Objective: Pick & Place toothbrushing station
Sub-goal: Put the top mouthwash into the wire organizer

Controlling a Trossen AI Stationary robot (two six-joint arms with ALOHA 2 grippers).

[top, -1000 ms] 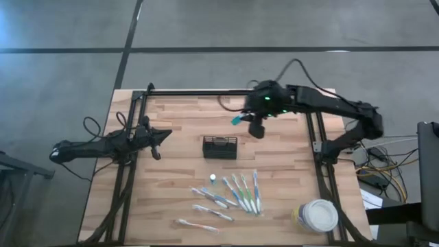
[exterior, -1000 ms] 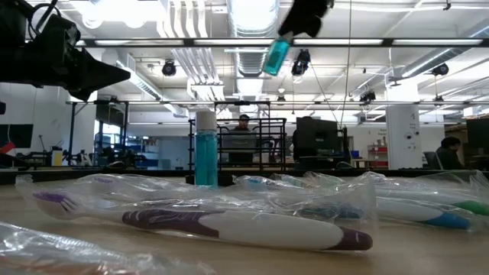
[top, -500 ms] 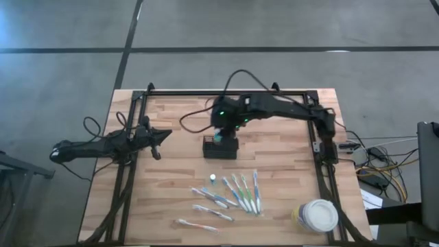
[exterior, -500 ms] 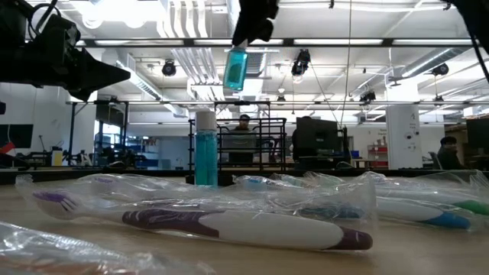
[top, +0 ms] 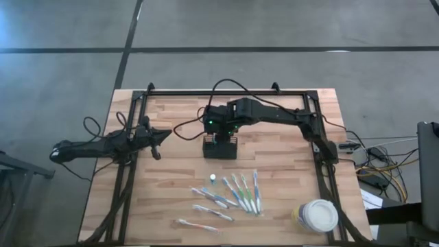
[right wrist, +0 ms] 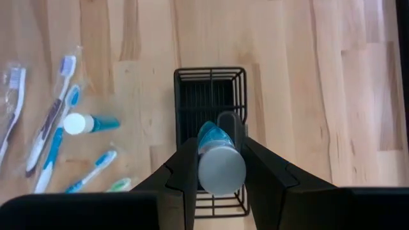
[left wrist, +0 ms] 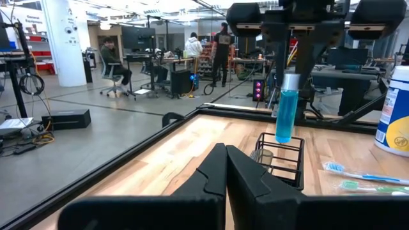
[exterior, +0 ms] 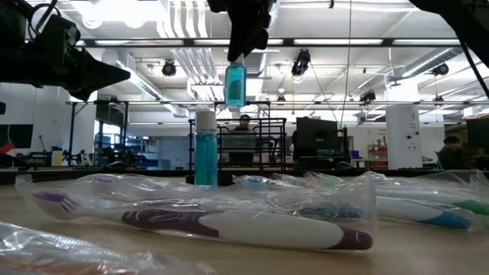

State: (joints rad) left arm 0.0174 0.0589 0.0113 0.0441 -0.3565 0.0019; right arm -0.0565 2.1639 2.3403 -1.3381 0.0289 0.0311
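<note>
Wooden table (top: pixel 171 185) stood on a grey floor; the black caddy (top: pixel 220 147) sat at its centre. Directly above it, the right claw (right wrist: pixel 213 167) pinched an upright blue bottle (right wrist: pixel 217 160). Placing seemed underway; next, lower it and let go. At mid-left, the left claw (top: pixel 156 137) waited, pressed together.

The toothbrushing station (top: pixel 220 148) was a small black open-top wire caddy (right wrist: pixel 210 102) with mesh-like sides. It stood upright on the wooden table near its middle, beyond the row of wrapped toothbrushes.
</note>
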